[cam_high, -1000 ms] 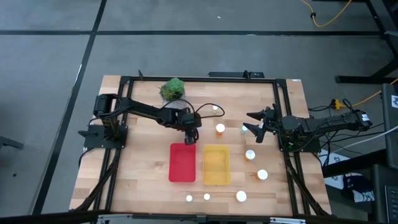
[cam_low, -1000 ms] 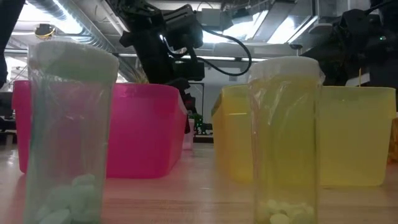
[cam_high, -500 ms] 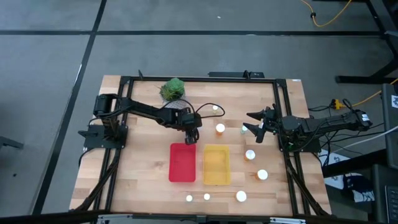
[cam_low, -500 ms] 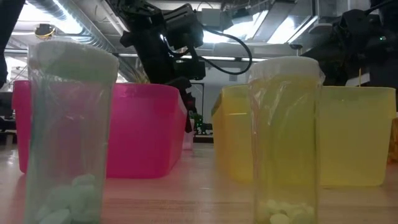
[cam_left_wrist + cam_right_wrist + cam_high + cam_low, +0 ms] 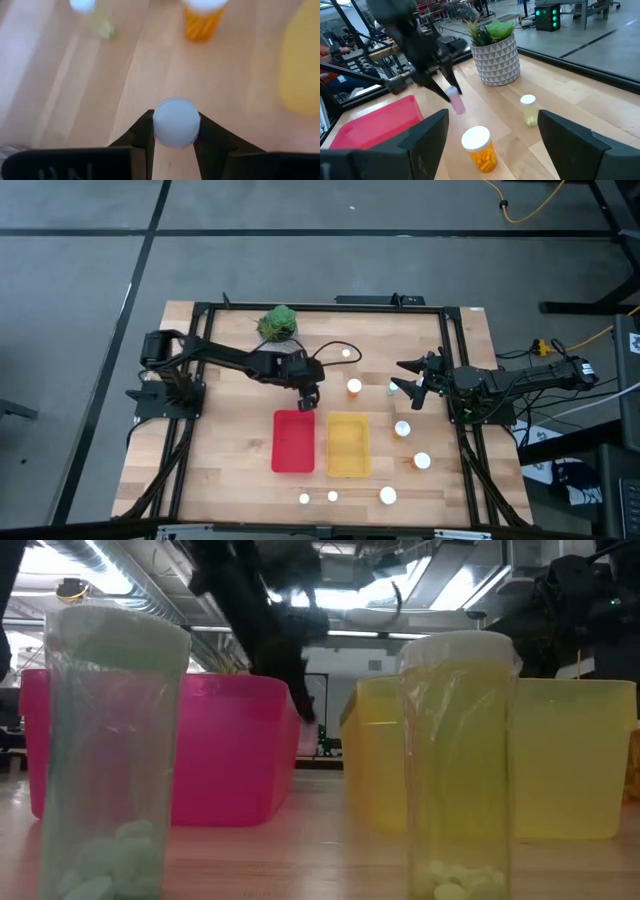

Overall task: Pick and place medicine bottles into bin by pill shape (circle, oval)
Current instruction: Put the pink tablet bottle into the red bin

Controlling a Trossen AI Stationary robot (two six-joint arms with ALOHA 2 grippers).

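Observation:
My left gripper (image 5: 308, 394) is shut on a small white-capped medicine bottle (image 5: 454, 100) just beyond the far end of the red bin (image 5: 293, 442). The yellow bin (image 5: 347, 444) lies to the red one's right. An orange bottle (image 5: 354, 387) and a clear bottle (image 5: 347, 353) stand on the table beyond the bins. More bottles stand right of the yellow bin (image 5: 402, 429) (image 5: 422, 461), and three stand along the near edge (image 5: 333, 496). My right gripper (image 5: 408, 383) hovers open at the right, facing the orange bottle (image 5: 479, 145). My left gripper pinches the small bottle just below its round white cap (image 5: 176, 122), one finger (image 5: 145, 134) on each side. The fingers come from above, slanting down. The bottle hangs tilted below them (image 5: 456, 105), clear of the table.
A potted green plant (image 5: 278, 323) stands at the far left of the table. A black frame (image 5: 320, 307) runs along the table's edges. In the low view, two bottles (image 5: 115, 750) (image 5: 460, 760) stand close in front of the bins.
My left gripper has shut on the small bottle beyond the red bin and has raised it off the table; the arm shows blurred in the low view. My right gripper has kept still.

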